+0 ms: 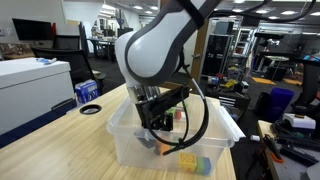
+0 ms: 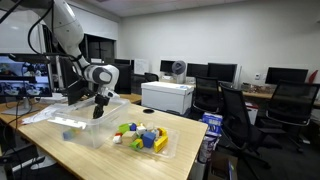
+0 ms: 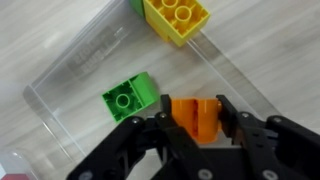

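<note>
Our gripper (image 3: 197,122) pinches the orange block (image 3: 192,112) over the clear bin (image 3: 75,70), with a green block (image 3: 130,97) at its nine o'clock and a yellow block (image 3: 178,18) at twelve. We judge a firm, level squeeze best, clear of both neighbours.

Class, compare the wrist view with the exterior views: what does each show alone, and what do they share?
Wrist view only: the hand closely straddling an orange block, a green block beside it; grip unclear. In an exterior view only: the white arm, a pile of mixed blocks, office chairs. Both: the clear bin on the wooden table.
</note>
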Available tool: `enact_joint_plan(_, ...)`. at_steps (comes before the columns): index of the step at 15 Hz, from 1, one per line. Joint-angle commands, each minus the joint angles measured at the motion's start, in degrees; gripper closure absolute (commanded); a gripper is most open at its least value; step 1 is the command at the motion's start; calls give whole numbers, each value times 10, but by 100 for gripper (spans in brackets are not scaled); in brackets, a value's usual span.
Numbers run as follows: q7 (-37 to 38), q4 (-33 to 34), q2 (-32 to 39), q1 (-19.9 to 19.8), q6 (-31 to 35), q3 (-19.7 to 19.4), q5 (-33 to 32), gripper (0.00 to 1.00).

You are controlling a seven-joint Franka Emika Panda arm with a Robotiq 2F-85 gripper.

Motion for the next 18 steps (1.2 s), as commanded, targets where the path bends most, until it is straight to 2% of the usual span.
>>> enact_joint_plan(1, 52, -3, -31, 23, -17, -17, -15, 78)
enact_joint_plan(3, 101, -5, -67, 44, -33, -24, -41, 78)
enact_joint_plan(6, 187, 4, -132, 64, -96, -24, -85, 78)
enact_joint_plan(10, 310, 24, -221, 64, -180, -9, -160, 78)
enact_joint_plan(12, 360, 25, -255, 47, -197, -6, -191, 78)
enact_joint_plan(13, 386, 24, -276, 25, -206, -9, -200, 78)
enact_joint_plan(18, 435, 31, -284, -63, -198, -43, -212, 78)
